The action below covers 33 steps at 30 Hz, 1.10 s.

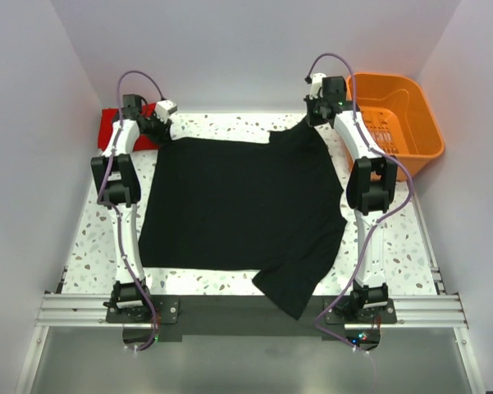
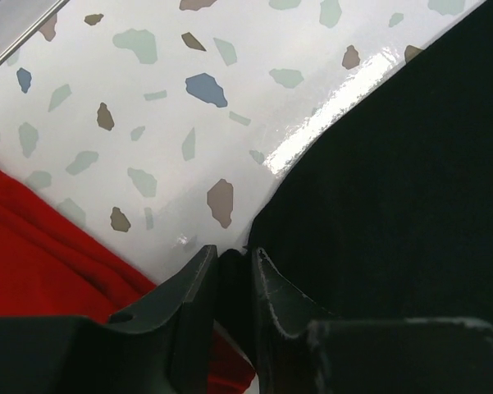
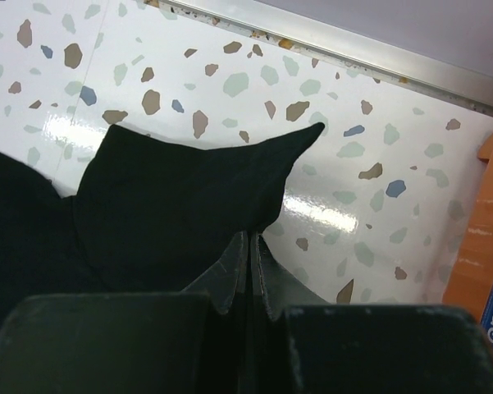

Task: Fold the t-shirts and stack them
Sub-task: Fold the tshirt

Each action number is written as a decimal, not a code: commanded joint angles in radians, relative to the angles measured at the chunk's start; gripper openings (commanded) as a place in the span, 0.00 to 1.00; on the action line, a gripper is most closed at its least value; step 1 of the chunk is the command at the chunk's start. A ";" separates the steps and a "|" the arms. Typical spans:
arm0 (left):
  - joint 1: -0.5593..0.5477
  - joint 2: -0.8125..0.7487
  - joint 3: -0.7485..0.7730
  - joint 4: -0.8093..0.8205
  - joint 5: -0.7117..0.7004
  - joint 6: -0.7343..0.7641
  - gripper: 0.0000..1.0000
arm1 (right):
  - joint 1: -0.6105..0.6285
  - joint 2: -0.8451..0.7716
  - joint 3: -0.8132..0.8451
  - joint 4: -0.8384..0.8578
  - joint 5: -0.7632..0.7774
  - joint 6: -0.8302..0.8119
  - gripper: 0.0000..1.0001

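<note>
Together, left and right jaws pinch the one black shirt (image 1: pixel 238 205); one red shirt (image 1: pixel 108 125) lies nearby.

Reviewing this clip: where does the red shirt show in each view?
Top external: red shirt at upper left, partly hidden.
Left wrist: lower left corner.
Right wrist: not in it.
Shared landmark: black shirt, seen in all three.
</note>
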 commanded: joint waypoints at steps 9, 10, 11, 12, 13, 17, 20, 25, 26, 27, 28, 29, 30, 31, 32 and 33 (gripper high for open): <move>0.008 0.027 -0.017 -0.077 0.006 -0.078 0.00 | -0.006 -0.006 0.048 0.022 -0.011 0.002 0.00; 0.008 0.013 -0.030 -0.030 0.009 -0.078 0.00 | -0.005 -0.008 0.045 0.022 -0.011 0.003 0.00; 0.008 -0.021 -0.062 -0.002 0.015 -0.082 0.00 | -0.005 -0.009 0.043 0.024 -0.010 0.005 0.00; 0.011 -0.039 -0.078 0.051 0.026 -0.085 0.00 | -0.006 -0.015 0.042 0.024 -0.010 0.005 0.00; 0.010 -0.076 -0.093 0.079 0.041 -0.085 0.00 | -0.005 -0.019 0.039 0.027 -0.010 0.008 0.00; 0.011 -0.147 -0.145 0.182 0.103 -0.089 0.00 | -0.006 -0.045 0.025 0.041 -0.007 0.011 0.00; 0.013 -0.205 -0.205 0.269 0.131 -0.093 0.00 | -0.006 -0.066 0.017 0.047 0.001 0.005 0.00; 0.030 -0.295 -0.299 0.406 0.147 -0.105 0.00 | -0.009 -0.114 -0.020 0.067 0.006 -0.011 0.00; 0.033 -0.306 -0.325 0.423 0.151 -0.113 0.00 | -0.009 -0.118 -0.023 0.067 0.003 -0.014 0.00; 0.042 -0.314 -0.333 0.447 0.167 -0.112 0.00 | -0.011 -0.123 -0.029 0.064 0.000 -0.018 0.00; 0.046 -0.326 -0.339 0.457 0.173 -0.112 0.00 | -0.010 -0.126 -0.029 0.061 -0.002 -0.020 0.00; 0.050 -0.332 -0.349 0.461 0.180 -0.102 0.00 | -0.009 -0.132 -0.031 0.059 -0.002 -0.020 0.00; 0.051 -0.338 -0.356 0.466 0.186 -0.095 0.00 | -0.009 -0.135 -0.038 0.053 -0.007 -0.024 0.00; 0.059 -0.352 -0.363 0.466 0.203 -0.084 0.00 | -0.011 -0.140 -0.041 0.048 -0.010 -0.028 0.00; 0.062 -0.361 -0.385 0.469 0.213 -0.064 0.00 | -0.010 -0.149 -0.047 0.047 -0.011 -0.029 0.00; 0.068 -0.371 -0.398 0.477 0.223 -0.056 0.00 | -0.009 -0.155 -0.058 0.041 -0.013 -0.034 0.00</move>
